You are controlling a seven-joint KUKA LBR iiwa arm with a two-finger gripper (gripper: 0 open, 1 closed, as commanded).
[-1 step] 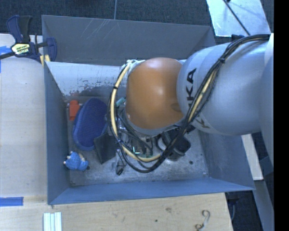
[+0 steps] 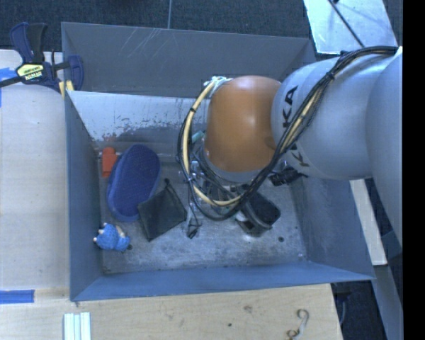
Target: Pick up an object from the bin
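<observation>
— Grey bin [image 2: 85,190], floor mostly bare. What lies nearest the claw [image 2: 193,224]?
— That black flat piece [image 2: 161,211], just beside it at nine o'clock. It looks light, thin and maybe floppy, so I'd pinch its raised edge. Claw spread or pressed together? Cannot tell, the orange cover [image 2: 241,122] hides it.

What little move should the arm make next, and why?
Probably a short lift straight up. The orange-capped wrist sits low mid-bin, with a flat black piece just left of it and a black lump at its lower right; lifting would reveal whether it has caught either.
</observation>
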